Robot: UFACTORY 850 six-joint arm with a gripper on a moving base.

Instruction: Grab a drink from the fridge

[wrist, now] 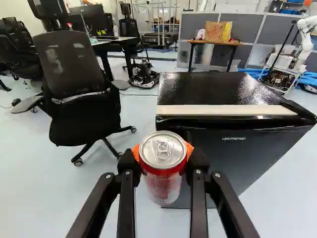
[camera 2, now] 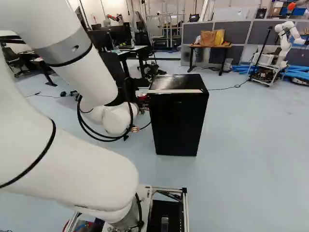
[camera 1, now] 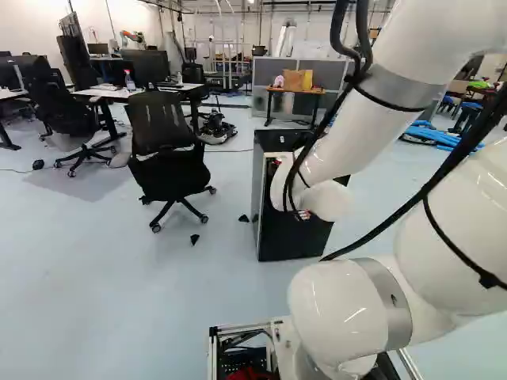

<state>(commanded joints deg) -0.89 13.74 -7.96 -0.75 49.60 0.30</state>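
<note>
In the wrist view, the grab looks done: our hand (wrist: 162, 150) pinches the red drink can (wrist: 163, 186), upright, between its pads. Next we should draw it clear of the fridge (wrist: 233, 144), just beyond the hand.

In both base views, we cannot make out the can's hold clearly.

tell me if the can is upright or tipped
Upright: in the wrist view the can is held in the pincer with its lid and tab uppermost and its body running down below.
</note>
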